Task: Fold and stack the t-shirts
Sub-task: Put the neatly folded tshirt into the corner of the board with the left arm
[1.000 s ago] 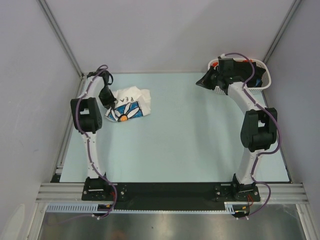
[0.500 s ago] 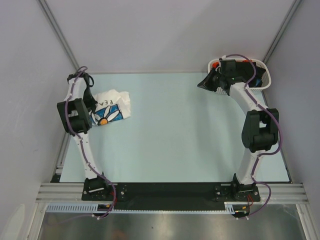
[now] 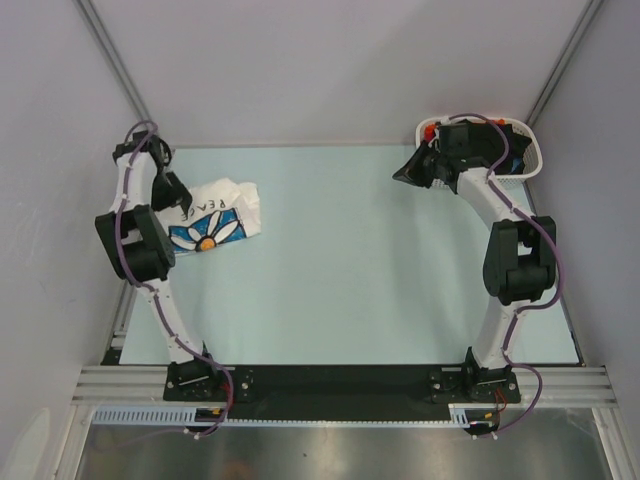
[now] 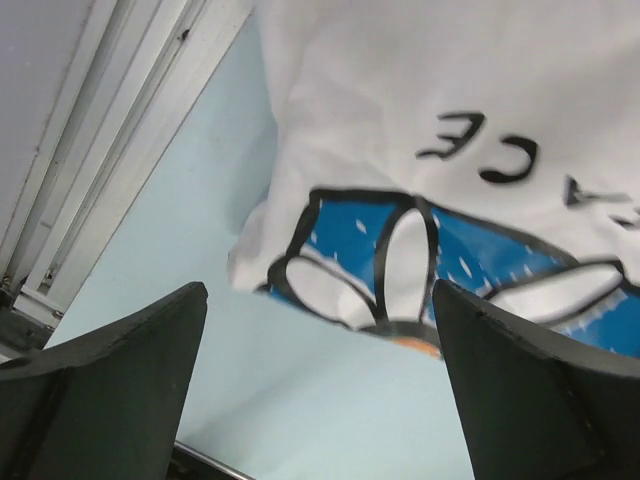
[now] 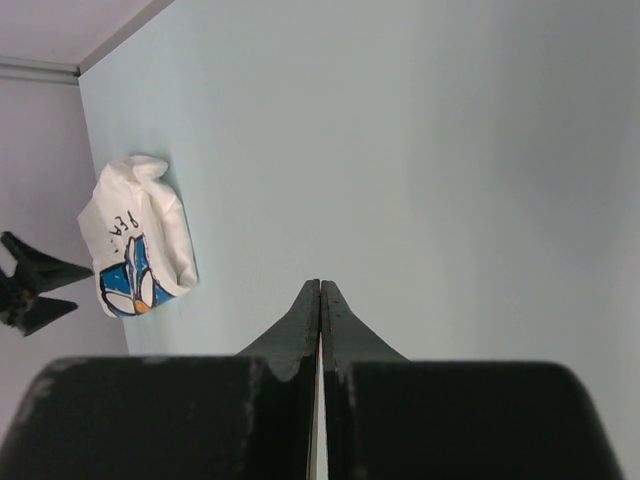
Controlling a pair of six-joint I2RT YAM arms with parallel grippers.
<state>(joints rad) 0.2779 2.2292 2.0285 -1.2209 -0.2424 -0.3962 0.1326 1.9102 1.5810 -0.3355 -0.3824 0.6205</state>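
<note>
Where the table (image 3: 380, 260) meets its far-left corner, a crumpled white t-shirt (image 3: 222, 212) lies, blue daisy print and black letters showing. At its edge the left end effector (image 4: 320, 300) hovers, jaws wide apart and empty; the right end effector (image 3: 408, 172), beside the basket (image 3: 532, 160), is pinched shut.

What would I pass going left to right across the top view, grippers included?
left gripper, open → white t-shirt, crumpled on the table → right gripper, shut → basket at the far right corner
</note>
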